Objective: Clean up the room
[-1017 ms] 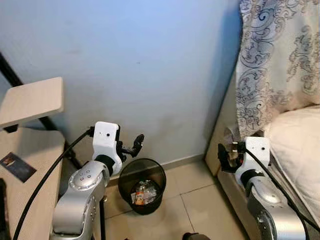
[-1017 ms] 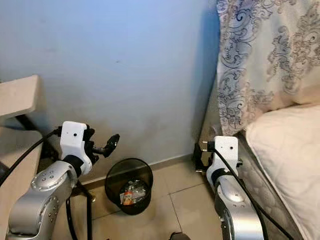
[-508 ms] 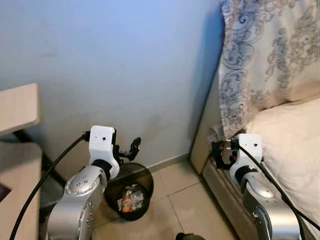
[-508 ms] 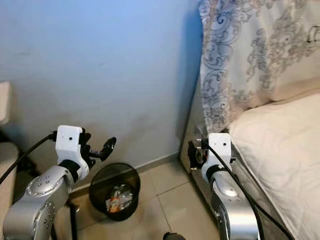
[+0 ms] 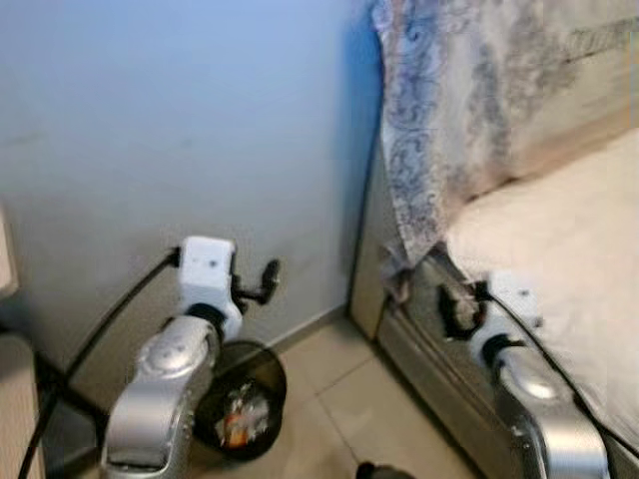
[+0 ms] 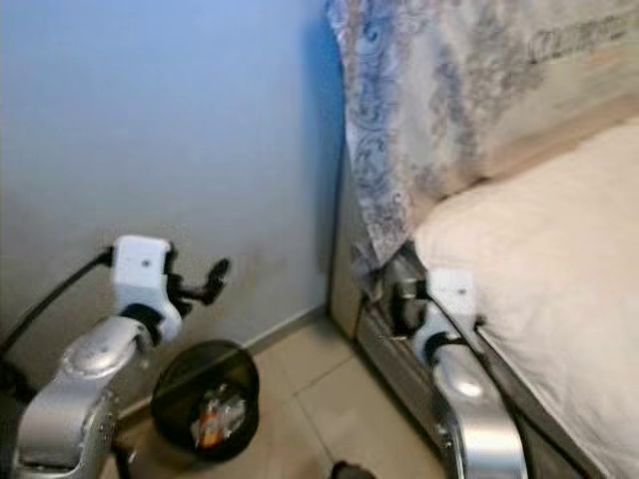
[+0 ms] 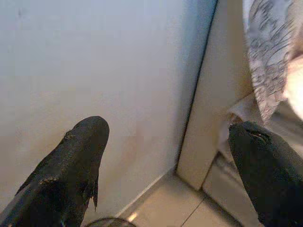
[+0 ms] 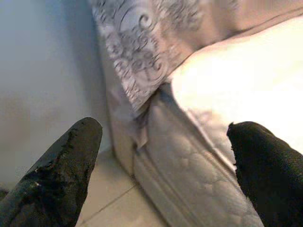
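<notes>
Down at the left, found the left gripper (image 5: 262, 284) raised before the plain pale-blue wall (image 5: 150, 120), black fingers spread wide with nothing between them. Just below it, near the wall, noted the round black mesh waste bin (image 5: 272, 371) standing upright on the beige tiled floor (image 5: 359, 409), with crumpled colourful litter (image 5: 235, 424) already inside. Saw no loose rubbish on the visible tiles, though the head views were blurred, so could not rule out small scraps.

Further right, made out the grey scroll-patterned cloth (image 5: 449, 110) hanging down over the corner of the white quilted mattress (image 5: 559, 230). Found the right gripper (image 5: 454, 309) close beside the mattress edge, fingers likewise parted and empty.

Judged the risks thus: could have clipped the bin and tipped it with the left arm while turning, given how near it stood; could have snagged the hanging cloth or scraped the mattress side with the open right fingers; could have overlooked litter through the blur.
</notes>
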Tool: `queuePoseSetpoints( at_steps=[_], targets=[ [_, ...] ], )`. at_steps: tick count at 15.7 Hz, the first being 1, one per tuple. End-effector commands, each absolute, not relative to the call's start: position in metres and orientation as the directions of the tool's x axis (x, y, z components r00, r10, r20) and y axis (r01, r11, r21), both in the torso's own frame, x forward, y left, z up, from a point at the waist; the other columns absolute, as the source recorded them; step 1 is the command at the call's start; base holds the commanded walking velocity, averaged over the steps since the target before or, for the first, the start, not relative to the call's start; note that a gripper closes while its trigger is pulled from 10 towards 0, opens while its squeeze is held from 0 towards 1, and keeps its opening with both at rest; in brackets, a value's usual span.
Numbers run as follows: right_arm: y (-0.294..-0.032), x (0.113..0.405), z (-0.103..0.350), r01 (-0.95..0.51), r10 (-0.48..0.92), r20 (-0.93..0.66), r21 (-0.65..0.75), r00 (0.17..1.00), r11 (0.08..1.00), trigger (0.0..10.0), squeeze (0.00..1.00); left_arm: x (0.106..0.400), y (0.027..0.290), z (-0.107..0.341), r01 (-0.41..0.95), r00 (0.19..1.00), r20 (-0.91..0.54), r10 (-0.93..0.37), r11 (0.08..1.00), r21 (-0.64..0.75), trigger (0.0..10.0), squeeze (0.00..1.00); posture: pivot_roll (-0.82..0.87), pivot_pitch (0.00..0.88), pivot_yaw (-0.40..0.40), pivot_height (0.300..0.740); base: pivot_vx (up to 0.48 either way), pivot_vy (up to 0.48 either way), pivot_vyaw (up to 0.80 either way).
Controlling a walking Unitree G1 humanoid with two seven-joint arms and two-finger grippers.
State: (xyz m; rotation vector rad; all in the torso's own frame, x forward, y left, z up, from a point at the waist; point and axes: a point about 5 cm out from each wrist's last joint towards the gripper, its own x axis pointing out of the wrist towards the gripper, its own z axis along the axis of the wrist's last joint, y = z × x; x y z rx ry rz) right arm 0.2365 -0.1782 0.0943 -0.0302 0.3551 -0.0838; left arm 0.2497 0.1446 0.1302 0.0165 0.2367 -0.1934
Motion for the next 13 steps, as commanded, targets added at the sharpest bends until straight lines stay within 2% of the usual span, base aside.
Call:
queuePoseSetpoints(
  at_steps=[1,5,8,13],
  targets=[
    [-0.1729,0.2379,0.0944,0.069,-0.077,-0.339,-0.035,0.938,0.997,10.0,0.0,0.2504,0.1543,0.1311,0.155,0.964,-0.22,-0.147,0.988,0.019,10.0,0.0,0.04,0.0,0.052,0.74,0.0,0.0,-0.8],
    [-0.1742,0.2374,0.0947,0.077,-0.087,-0.333,-0.044,0.939,0.996,10.0,0.0,0.2512,0.158,0.1282,0.138,0.967,-0.222,-0.125,0.99,0.044,10.0,0.0,0.03,0.0,0.052,0.74,0.0,0.0,-0.8],
    [-0.1741,0.2384,0.0945,0.084,-0.094,-0.332,-0.044,0.938,0.995,10.0,0.0,0.2492,0.1552,0.1254,0.199,0.955,-0.235,-0.183,0.979,0.048,10.0,0.0,0.03,0.0,0.046,0.74,0.0,0.0,-0.8],
    [-0.1699,0.2428,0.0947,0.07,-0.083,-0.33,-0.051,0.94,0.996,10.0,0.0,0.249,0.1559,0.1253,0.206,0.955,-0.226,-0.194,0.978,0.028,10.0,0.0,0.03,0.0,0.034,0.74,0.0,0.0,-0.8]
  ],
)
